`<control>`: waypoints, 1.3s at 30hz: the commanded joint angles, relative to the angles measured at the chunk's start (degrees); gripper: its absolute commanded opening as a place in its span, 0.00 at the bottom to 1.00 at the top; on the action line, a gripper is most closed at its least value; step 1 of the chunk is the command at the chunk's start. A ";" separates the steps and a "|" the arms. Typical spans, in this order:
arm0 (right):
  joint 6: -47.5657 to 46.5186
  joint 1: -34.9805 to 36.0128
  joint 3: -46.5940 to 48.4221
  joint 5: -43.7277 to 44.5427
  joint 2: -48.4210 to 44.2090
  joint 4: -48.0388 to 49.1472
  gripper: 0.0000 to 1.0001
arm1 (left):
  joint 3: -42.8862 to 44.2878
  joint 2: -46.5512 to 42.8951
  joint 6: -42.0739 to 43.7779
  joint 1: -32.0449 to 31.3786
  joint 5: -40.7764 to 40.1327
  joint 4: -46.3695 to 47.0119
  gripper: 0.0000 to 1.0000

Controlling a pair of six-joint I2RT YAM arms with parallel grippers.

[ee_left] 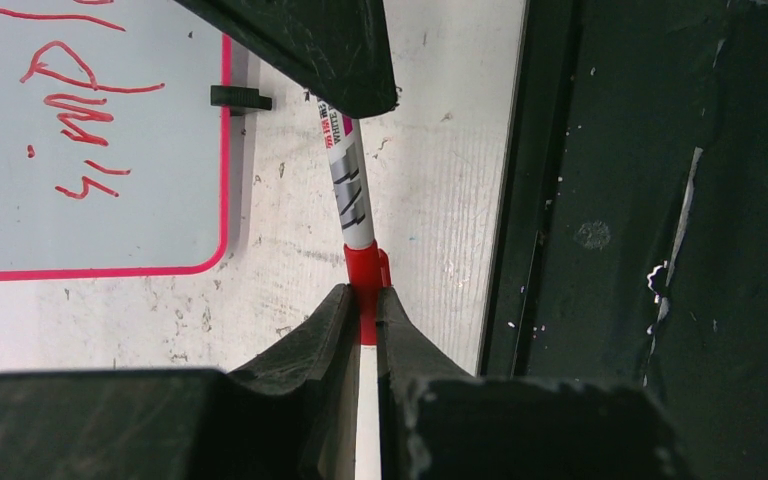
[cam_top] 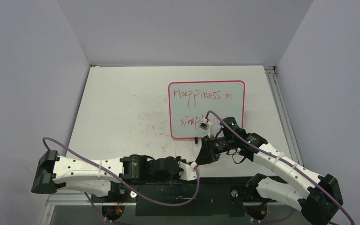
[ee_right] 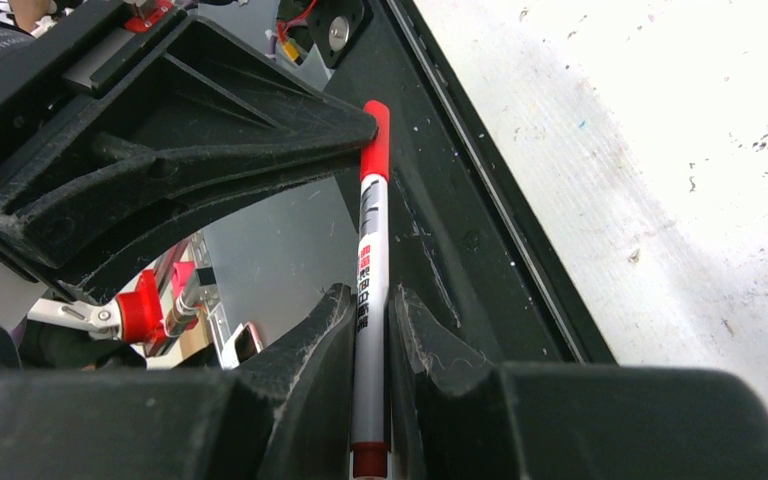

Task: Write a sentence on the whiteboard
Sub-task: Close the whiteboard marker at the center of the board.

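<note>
The whiteboard, pink-rimmed, lies right of the table's middle and carries the sentence in red: "Happiness in" above "simpl...", the end hidden by my right arm. Its lower corner and some red strokes show in the left wrist view. My right gripper is shut on the white marker at the table's near edge. My left gripper meets it tip to tip and is shut on the marker's red cap, which sits on the marker's end.
A small black clip foot sticks out from the board's near rim. The black base rail runs along the table's near edge right beside the grippers. Faint grey smudges mark the tabletop left of the board.
</note>
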 commanded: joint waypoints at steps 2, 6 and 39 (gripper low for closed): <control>3.08 1.84 -0.87 -2.05 -1.02 8.52 0.05 | 5.37 0.27 1.56 -1.74 -0.42 8.26 0.00; 4.31 2.33 -1.38 -2.06 -1.44 10.29 0.05 | 5.36 0.32 1.95 -2.30 -0.87 9.51 0.00; 5.47 4.97 -2.10 3.53 -2.08 11.60 0.05 | 5.16 1.44 1.43 -2.58 -0.92 12.07 0.00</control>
